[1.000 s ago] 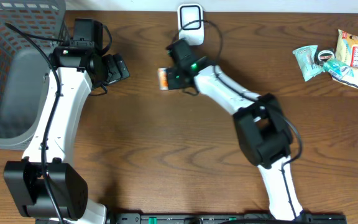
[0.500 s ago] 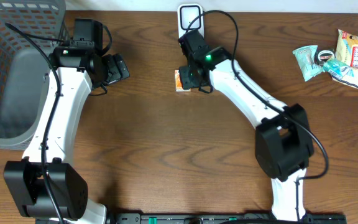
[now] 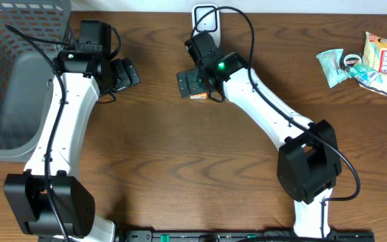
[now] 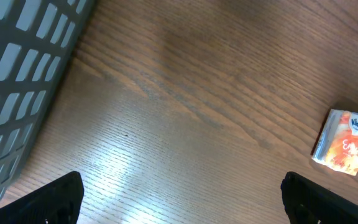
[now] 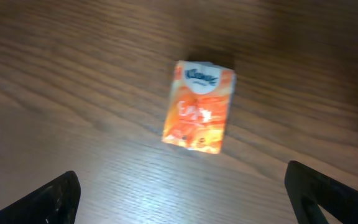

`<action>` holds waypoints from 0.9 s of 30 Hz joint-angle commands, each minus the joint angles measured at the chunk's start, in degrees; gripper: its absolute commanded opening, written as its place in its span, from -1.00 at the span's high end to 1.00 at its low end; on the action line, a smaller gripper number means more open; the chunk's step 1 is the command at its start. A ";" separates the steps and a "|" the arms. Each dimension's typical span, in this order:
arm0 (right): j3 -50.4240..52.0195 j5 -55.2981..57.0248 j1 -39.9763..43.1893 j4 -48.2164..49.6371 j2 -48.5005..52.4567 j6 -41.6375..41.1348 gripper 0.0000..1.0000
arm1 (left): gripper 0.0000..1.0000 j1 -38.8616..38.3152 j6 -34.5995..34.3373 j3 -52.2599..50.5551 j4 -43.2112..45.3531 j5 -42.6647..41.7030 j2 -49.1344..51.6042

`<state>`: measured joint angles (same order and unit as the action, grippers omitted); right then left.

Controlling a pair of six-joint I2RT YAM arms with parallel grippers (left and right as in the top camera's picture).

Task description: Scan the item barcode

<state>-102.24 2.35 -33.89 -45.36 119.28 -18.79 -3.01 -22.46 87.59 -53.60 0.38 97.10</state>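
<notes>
The item is a small orange and white tissue pack (image 5: pixel 199 107) lying flat on the wooden table, held by nothing. In the overhead view only its orange edge (image 3: pixel 199 97) shows under my right gripper (image 3: pixel 189 81), which hovers right above it. In the right wrist view my right gripper (image 5: pixel 191 205) is open, one dark fingertip (image 5: pixel 58 198) in each lower corner. A white scanner (image 3: pixel 205 16) stands at the back edge, just beyond that arm. My left gripper (image 3: pixel 127 72) is open over bare table; its camera sees the pack (image 4: pixel 344 142) far to the right.
A grey mesh basket (image 3: pixel 9 74) fills the back left corner, its wall (image 4: pixel 17 68) close beside the left gripper. Several snack packets (image 3: pixel 363 59) lie at the back right. A black cable runs from the right gripper's wrist over the right arm.
My right gripper carried the pack a little to the right, then opened and let it go; the pack now lies on the table. The left arm has not moved.
</notes>
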 commanded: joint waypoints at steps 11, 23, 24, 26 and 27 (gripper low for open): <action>0.31 0.55 -0.61 0.68 -0.55 -0.02 -0.99 | -1.00 0.20 0.35 0.26 -0.15 0.74 0.26; 0.31 0.55 -0.72 4.11 0.46 -0.02 -0.78 | -1.00 0.20 0.35 0.26 -0.15 0.74 0.26; 0.31 0.55 -0.74 4.57 0.83 -0.02 -0.75 | -1.00 0.20 0.35 0.26 -0.15 0.74 0.26; 0.33 0.55 -0.74 5.33 1.92 -0.02 -0.72 | -0.99 0.20 0.35 0.26 -0.15 0.74 0.26; 0.33 0.55 -0.72 5.62 2.47 -0.02 -0.71 | -1.00 0.20 0.35 0.26 -0.15 0.74 0.26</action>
<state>-102.24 2.39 -34.41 -40.36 119.48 -18.85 -3.01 -22.46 87.59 -53.60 0.38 97.10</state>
